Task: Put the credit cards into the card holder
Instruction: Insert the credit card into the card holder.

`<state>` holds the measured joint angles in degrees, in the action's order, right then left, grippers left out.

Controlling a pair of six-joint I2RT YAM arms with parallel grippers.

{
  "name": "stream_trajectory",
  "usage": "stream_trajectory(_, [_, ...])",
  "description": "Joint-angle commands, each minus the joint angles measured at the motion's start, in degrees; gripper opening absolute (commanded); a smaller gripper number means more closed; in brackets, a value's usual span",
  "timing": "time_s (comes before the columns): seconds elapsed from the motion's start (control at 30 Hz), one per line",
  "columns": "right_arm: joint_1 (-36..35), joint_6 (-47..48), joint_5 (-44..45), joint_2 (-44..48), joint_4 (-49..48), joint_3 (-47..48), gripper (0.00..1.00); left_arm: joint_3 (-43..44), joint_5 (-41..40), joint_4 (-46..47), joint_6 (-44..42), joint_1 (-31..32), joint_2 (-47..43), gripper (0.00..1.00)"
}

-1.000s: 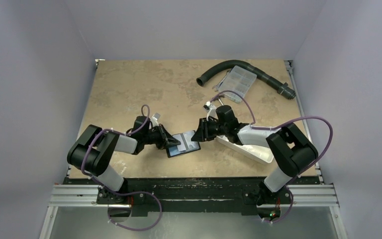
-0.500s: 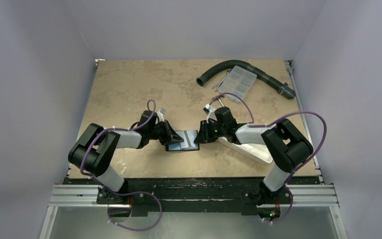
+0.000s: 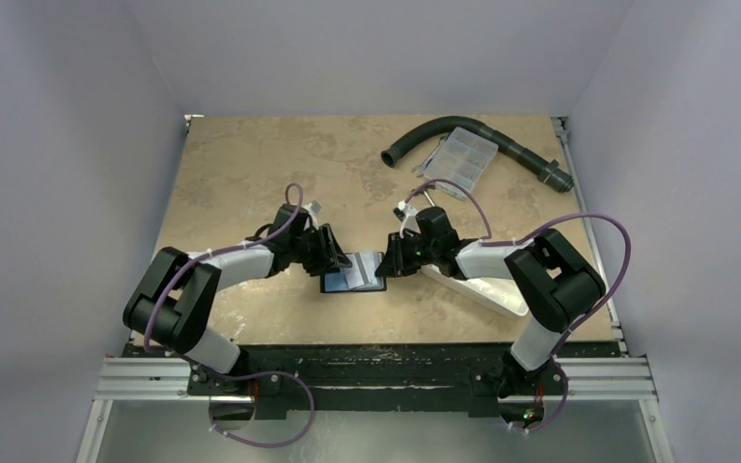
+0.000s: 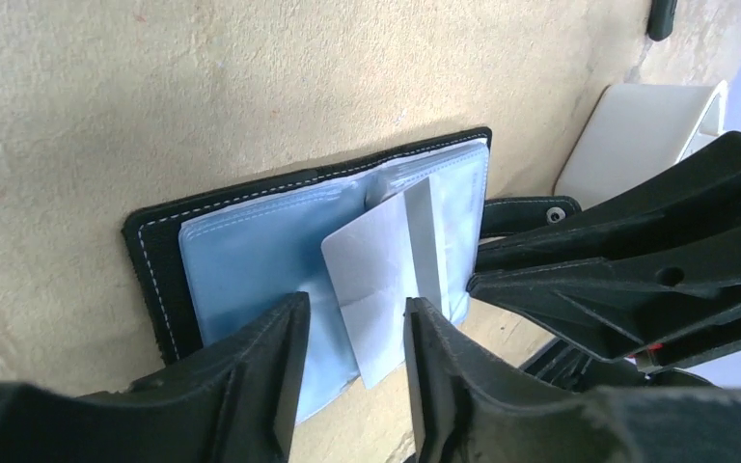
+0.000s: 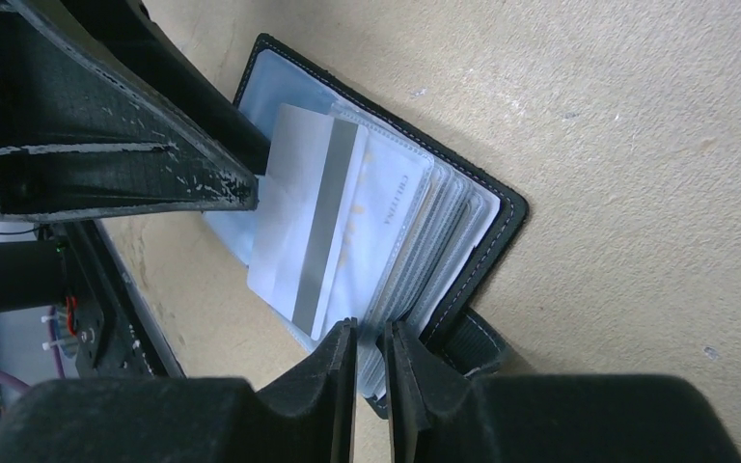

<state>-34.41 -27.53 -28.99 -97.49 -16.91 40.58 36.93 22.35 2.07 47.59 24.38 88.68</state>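
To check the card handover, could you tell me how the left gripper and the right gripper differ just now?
The left gripper has jaws clearly apart, the white credit card between them; the right gripper has jaws almost together at the edge of the clear sleeves, grip unclear. The left gripper meets the card holder from the left, the right gripper from the right. Both sit low at the open holder.

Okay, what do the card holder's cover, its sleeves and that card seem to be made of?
The card holder cover: matte black leather or imitation, judging by white edge stitching. The sleeves: thin soft clear plastic, pale blue, glossy; print shows through. The card: stiff plastic, probably, white with a grey stripe, flat and unbent.
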Motion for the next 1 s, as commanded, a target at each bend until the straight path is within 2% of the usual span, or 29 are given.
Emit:
stream_trajectory(0.0, [-0.13,1.67,0.96,-0.78,-0.62,0.49,0.22,1.42,-8.17,-7.69,-4.54,-0.39,-1.45,0.49])
stream_trajectory(0.23, [-0.17,1.61,0.87,-1.13,-0.76,0.56,0.21,3.55,-7.70,-6.54,-3.94,0.53,0.04,0.51])
stream_trajectory(0.33, [-0.21,1.60,0.87,-1.29,-0.85,0.64,0.21,4.71,-8.56,-6.36,-3.82,1.67,0.73,0.40])
stream_trajectory(0.7, [-0.55,1.60,0.87,-1.63,-0.50,1.26,0.19,8.74,-10.42,-4.94,-4.51,5.93,4.87,0.10])
stream_trajectory(0.87, [-0.65,1.36,0.87,-1.76,-0.58,1.52,0.19,9.63,-9.18,-3.47,-2.64,7.76,6.75,0.03])
stream_trajectory(0.97, [-0.74,1.21,0.87,-1.58,-0.67,1.46,0.19,8.33,-8.48,-1.46,-0.83,8.39,6.48,0.04])
